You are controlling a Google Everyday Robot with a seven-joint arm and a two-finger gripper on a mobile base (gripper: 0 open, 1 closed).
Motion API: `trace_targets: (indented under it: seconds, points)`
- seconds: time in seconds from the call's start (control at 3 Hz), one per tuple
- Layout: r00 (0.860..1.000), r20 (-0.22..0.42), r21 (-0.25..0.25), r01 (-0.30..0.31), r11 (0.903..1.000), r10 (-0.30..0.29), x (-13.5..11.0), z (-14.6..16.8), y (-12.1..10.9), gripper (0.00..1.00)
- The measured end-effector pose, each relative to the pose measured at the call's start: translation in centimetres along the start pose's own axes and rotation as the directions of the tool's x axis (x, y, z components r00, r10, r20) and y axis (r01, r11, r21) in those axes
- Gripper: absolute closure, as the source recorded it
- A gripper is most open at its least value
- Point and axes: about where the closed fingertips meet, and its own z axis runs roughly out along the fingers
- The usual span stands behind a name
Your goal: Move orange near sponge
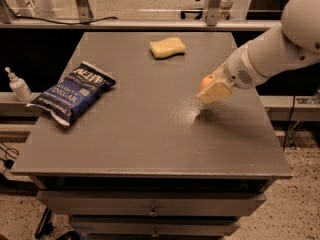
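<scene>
As I checked feed, gripper [209, 86] hung over right side of table [145, 129], clamped on orange [205, 80], apparently lifted. Sponge [167, 47] lay farther, left, apart. Carry and set-down remained.

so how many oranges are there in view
1. The small round orange fruit is gripped in the pincer, above the right side of the grey table. No other shows, though the arm may hide one.
</scene>
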Motion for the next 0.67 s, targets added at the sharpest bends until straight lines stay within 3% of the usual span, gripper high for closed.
trace_targets:
  seconds: [0.67]
  points:
    - [0.998,0.066,0.064,-0.012,0.9979,0.008,-4.3,5.9,-8.6,1.00]
